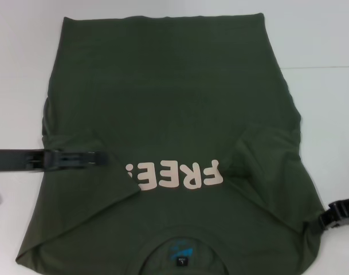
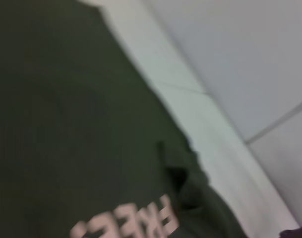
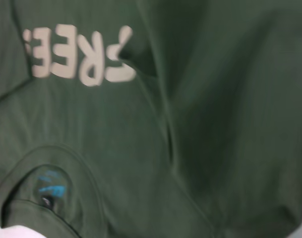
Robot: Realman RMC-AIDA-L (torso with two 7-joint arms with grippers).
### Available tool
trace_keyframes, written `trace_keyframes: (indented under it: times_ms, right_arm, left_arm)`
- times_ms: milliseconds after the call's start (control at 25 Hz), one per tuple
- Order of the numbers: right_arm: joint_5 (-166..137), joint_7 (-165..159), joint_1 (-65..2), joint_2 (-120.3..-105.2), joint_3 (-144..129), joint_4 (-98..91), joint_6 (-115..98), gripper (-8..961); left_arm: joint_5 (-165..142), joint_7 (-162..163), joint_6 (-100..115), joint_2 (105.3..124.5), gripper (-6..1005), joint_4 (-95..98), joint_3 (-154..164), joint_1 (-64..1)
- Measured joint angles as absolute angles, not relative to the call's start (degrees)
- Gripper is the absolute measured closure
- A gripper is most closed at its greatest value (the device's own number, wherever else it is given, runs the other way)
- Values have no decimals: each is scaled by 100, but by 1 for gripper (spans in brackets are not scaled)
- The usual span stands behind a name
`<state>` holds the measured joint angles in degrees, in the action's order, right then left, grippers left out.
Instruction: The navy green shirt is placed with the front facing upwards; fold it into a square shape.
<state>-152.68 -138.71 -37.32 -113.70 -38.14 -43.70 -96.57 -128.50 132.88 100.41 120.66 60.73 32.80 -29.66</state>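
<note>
Your shirt (image 1: 163,103) fills most of the head view on the white table (image 1: 323,46), front up, collar at the bottom edge, hem at the top, both sleeves folded inward over the body, the left fold covering the end of the cream "FREE!" lettering (image 1: 174,175). Your left gripper (image 1: 102,157) reaches in from mid-left, raised well above that folded flap; your right gripper (image 1: 334,213) sits at the lower right beside the shirt's edge. For the left one, you cannot tell whether the fingers are spread or closed; the right one's are closed.
</note>
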Motion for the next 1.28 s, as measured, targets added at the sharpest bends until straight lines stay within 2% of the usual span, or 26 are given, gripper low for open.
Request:
trace_keyframes:
  times_ms: [240,320,1280]
  right_arm:
    - [-14990,-13529,-3677,-11426,-3798,-4347,-9588,915]
    - [-14914,-13438,-3663,-11443,-3793,-4338,-9563,914]
    - [-14835,-13237,-3754,-11521,-3832,-4327,-9509,915]
  left_arm:
    - [-14114,14722,10995,11840,148,6621,2575,-3072]
    - [-14495,14981,11111,11824,148,6644,2554,-3098]
    - [-15986,15085,10410,11828,159,6019,2439,-3007]
